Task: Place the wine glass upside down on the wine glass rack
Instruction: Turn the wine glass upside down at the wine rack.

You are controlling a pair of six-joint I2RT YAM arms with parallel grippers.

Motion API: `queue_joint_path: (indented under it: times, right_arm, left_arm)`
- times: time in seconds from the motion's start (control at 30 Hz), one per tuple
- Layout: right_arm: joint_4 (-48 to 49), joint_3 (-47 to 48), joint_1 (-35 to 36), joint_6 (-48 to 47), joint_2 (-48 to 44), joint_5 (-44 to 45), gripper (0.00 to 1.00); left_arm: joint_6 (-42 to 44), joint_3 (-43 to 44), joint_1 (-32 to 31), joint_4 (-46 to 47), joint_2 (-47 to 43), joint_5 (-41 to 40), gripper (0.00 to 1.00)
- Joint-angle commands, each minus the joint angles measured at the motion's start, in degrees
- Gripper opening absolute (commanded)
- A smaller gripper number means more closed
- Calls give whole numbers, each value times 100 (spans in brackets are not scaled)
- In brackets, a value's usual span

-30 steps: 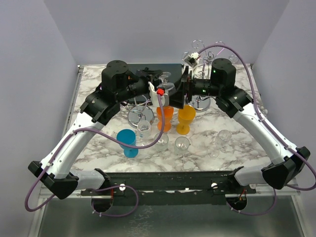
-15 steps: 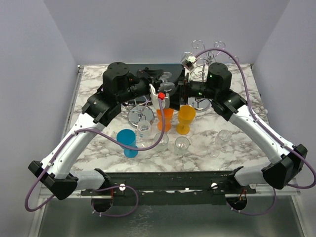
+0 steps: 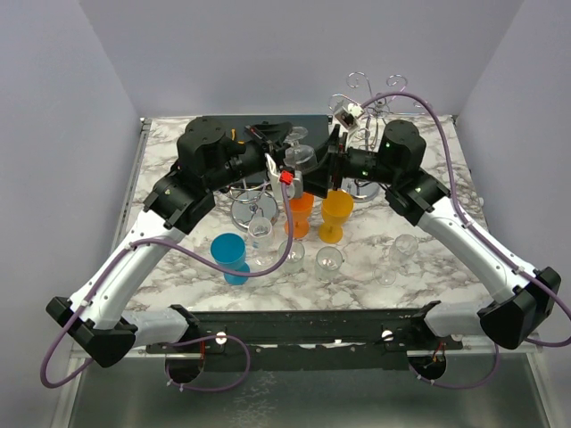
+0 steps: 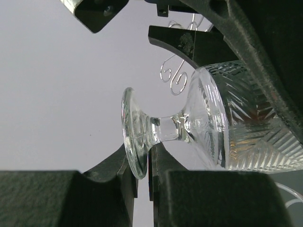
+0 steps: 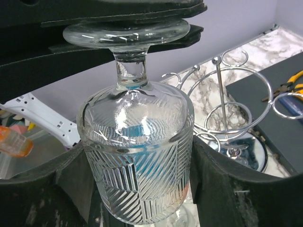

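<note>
A clear cut-pattern wine glass hangs in the air between both grippers, above the back middle of the table. My left gripper is shut on the edge of the glass's foot. My right gripper is shut on the bowl, with the foot up in its wrist view. The chrome wire rack stands just right of the glass, behind my right wrist. It also shows in the left wrist view.
An orange glass, a yellow glass, a blue cup and several clear glasses stand mid-table. A second chrome stand is at centre left. A dark mat lies at the back. Pliers lie on it.
Both arms have shifted slightly with the glass held between them, and the right wrist has turned. The glass sits a little lower in the view. The left grip is unchanged; the right gripper has just closed on the bowl.
</note>
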Motion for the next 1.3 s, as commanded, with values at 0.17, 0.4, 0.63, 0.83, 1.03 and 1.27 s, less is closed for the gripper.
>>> queue_joint_path:
  times: [0.17,0.4,0.63,0.83,1.03,1.27]
  right_arm:
    - [545,-149,9,-54,-178,259,30]
    - [-425,-57,10,-889,-612,1429,1]
    - [-1286,527,11,-1531,-930,2423,1]
    - [-1981,1780,9,-2045,-180,3692,1]
    - [-2008,2799,-285,-2323,269,4532,1]
    - [-1755,2224,-1508,-1917,44,4651,1]
  left_arm:
    - [-312,54,-52,549,-190,-9,19]
    - [-1251,223,-57,563,-121,-318,74]
    - [-2691,357,-57,325,-39,-1010,99]
    - [-4086,1180,-48,-769,506,-1799,99]
    - [-4666,1412,-50,-1350,664,-1836,99]
    - [-5203,1607,-48,-1812,880,-1749,99]
